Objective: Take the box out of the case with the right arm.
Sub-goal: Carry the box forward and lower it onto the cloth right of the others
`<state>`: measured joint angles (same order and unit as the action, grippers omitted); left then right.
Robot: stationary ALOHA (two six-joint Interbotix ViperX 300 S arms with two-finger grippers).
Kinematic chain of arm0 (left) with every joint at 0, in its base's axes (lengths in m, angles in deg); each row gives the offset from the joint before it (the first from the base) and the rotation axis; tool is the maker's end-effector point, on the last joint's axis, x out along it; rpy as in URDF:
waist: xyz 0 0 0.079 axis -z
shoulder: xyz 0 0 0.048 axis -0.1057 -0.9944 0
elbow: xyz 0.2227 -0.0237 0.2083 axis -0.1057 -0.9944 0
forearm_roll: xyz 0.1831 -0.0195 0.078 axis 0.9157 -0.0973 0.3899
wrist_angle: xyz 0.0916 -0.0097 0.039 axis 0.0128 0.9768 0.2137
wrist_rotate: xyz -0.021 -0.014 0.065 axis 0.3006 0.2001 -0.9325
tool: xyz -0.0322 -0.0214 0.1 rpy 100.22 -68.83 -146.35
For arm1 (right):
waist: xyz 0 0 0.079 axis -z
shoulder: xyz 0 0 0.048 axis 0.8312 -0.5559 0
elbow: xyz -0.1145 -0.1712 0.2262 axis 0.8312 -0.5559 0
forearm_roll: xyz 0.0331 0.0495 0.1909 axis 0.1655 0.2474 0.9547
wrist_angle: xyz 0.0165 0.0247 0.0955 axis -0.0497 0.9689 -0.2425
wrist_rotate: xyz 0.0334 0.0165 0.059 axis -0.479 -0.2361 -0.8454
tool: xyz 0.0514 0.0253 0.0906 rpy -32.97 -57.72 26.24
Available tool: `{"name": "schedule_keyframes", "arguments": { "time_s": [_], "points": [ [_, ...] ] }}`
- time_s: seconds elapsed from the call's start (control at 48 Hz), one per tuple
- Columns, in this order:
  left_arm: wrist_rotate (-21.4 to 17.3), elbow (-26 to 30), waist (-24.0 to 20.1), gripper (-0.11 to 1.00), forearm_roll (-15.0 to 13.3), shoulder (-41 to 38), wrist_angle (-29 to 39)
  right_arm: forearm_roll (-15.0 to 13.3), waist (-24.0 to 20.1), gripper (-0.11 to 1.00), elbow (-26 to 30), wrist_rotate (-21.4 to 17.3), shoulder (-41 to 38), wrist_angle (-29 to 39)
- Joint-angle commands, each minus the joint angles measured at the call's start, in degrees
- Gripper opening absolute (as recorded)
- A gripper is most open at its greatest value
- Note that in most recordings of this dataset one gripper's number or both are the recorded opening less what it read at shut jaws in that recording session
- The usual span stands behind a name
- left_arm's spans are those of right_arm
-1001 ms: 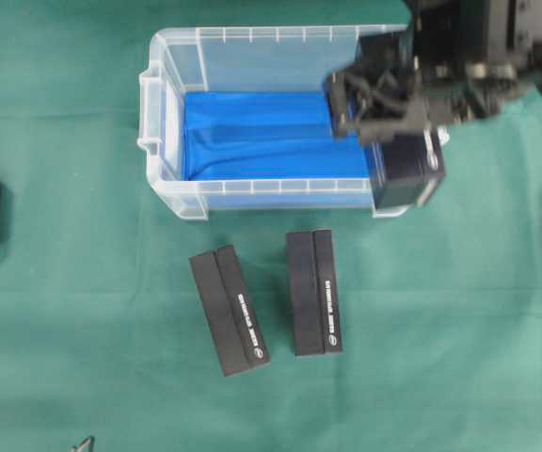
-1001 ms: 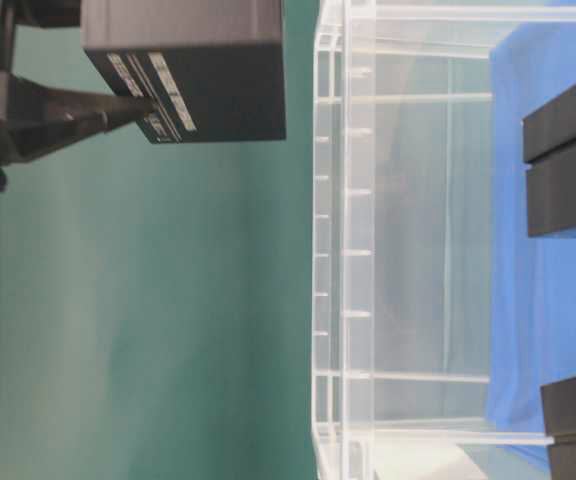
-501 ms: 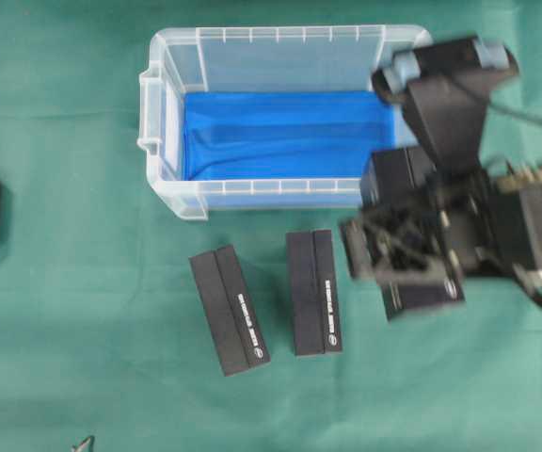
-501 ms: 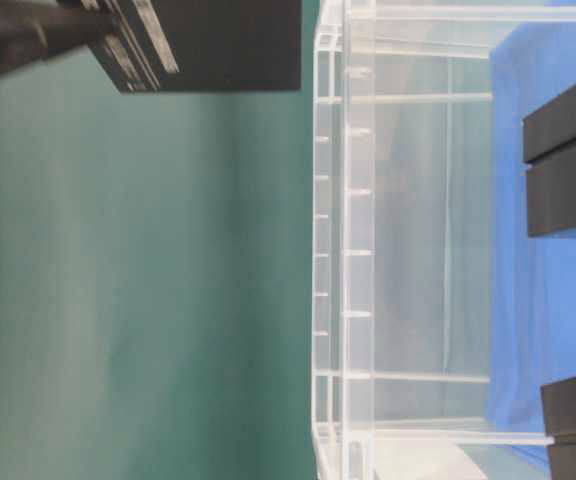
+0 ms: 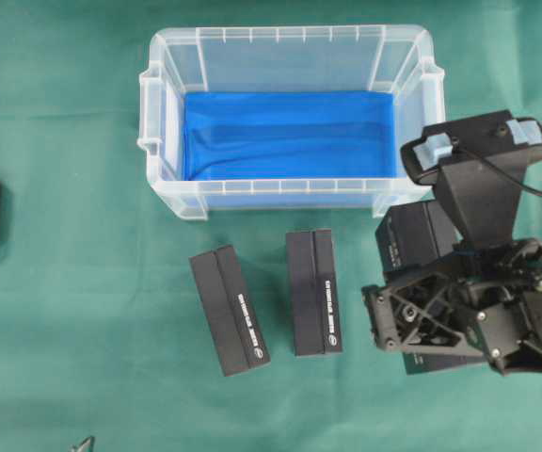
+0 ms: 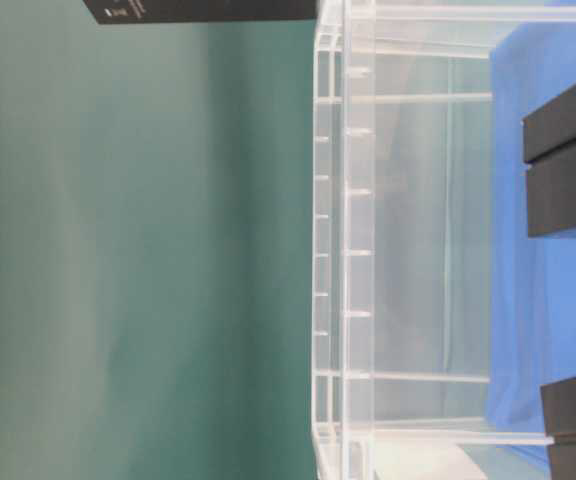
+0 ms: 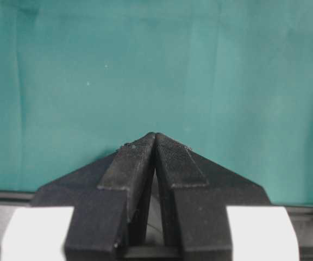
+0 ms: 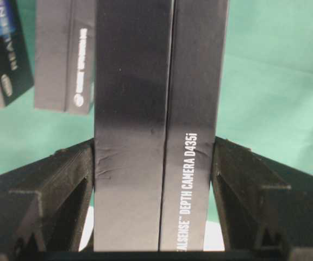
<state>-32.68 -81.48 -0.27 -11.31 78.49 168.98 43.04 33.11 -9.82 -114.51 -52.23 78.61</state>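
Only wrist view shows gripper (image 8: 155, 179) clamping box (image 8: 159, 125).

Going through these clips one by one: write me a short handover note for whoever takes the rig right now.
Right gripper: shut on the black box, carried outside the case, above the green cloth beside its front right corner.
Left gripper: shut, empty, over bare cloth.
Two more black boxes lie on the cloth in front of the case.
Done: no box shows on the case's blue lining.
Left: set the held box down and release.

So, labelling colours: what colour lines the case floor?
Bright blue lining in the case; clearest in the overhead view.
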Motion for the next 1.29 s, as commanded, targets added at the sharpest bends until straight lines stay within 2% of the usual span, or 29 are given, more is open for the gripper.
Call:
{"name": "schedule_keyframes", "arguments": {
  "time_s": [0.0, 0.25, 0.48, 0.772, 1.064, 1.272],
  "points": [
    [0.1, 1.0, -0.1, 0.0, 0.2, -0.2, -0.1, -0.4, -0.1, 0.65, 0.6, -0.1, 2.0, 0.6],
    [0.1, 1.0, -0.1, 0.0, 0.2, -0.2, -0.2, -0.5, 0.0, 0.65, -0.7, -0.4, 2.0, 0.2],
    [0.1, 1.0, 0.0, 0.0, 0.2, -0.2, -0.2, -0.4, 0.4, 0.65, -5.1, -1.0, 2.0, -4.0],
    [0.1, 0.9, -0.1, 0.0, 0.2, -0.2, -0.2, -0.1, 0.9, 0.65, -16.3, -5.2, 2.0, -13.1],
    [0.1, 0.7, -0.1, 0.0, 0.2, -0.2, -0.3, 0.3, 1.1, 0.65, -28.1, -9.4, 1.2, -26.8],
    [0.2, 0.7, -0.1, 0.0, 0.2, -0.3, -0.3, 0.4, 1.8, 0.65, -32.1, -10.4, 0.4, -34.4]
  ]
}}
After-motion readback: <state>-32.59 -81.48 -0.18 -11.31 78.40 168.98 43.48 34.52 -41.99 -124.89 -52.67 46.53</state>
